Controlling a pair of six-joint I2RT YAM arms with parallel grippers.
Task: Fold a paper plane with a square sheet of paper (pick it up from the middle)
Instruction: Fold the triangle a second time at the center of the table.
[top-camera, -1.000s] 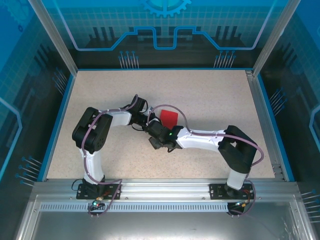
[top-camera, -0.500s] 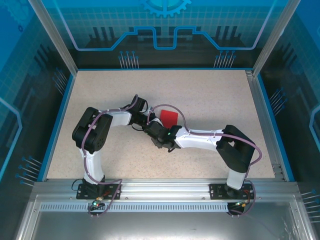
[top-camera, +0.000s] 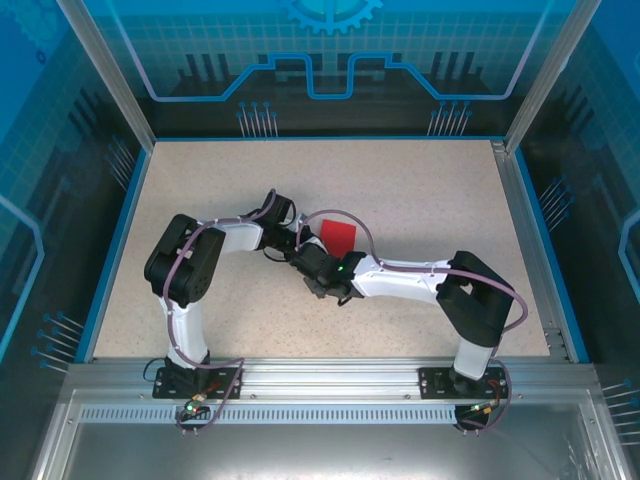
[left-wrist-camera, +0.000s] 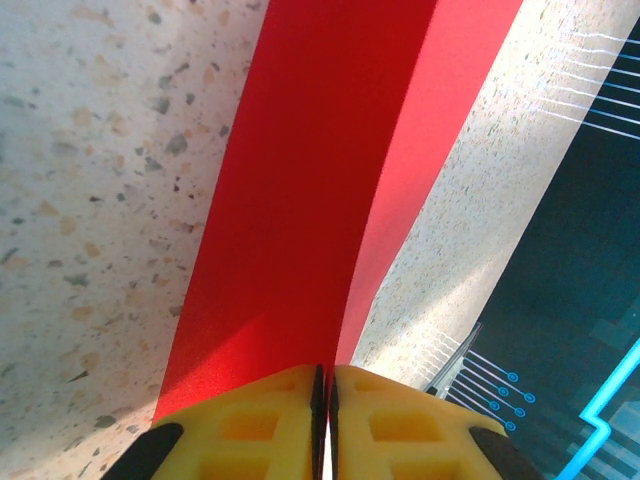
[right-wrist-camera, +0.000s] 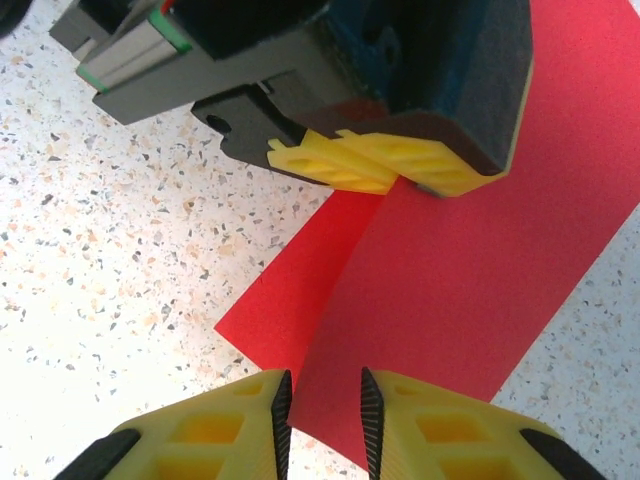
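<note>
The square sheet of paper (top-camera: 338, 237), creased into a raised ridge, sits near the middle of the worktop (top-camera: 420, 190). My left pincer (left-wrist-camera: 322, 385) is clamped on that ridge at the sheet's 9 o'clock side. My right pincer (right-wrist-camera: 322, 400) straddles its 7 o'clock edge, jaws narrowly apart. If I close off-centre or tug against the left hold, I judge the thin sheet could tear or crease askew. Both forearms lie low, elbows bent, wrists meeting at the sheet.

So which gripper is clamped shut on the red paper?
The left gripper: its yellow fingers press together on the red paper. The right gripper straddles it, fingers apart.
</note>
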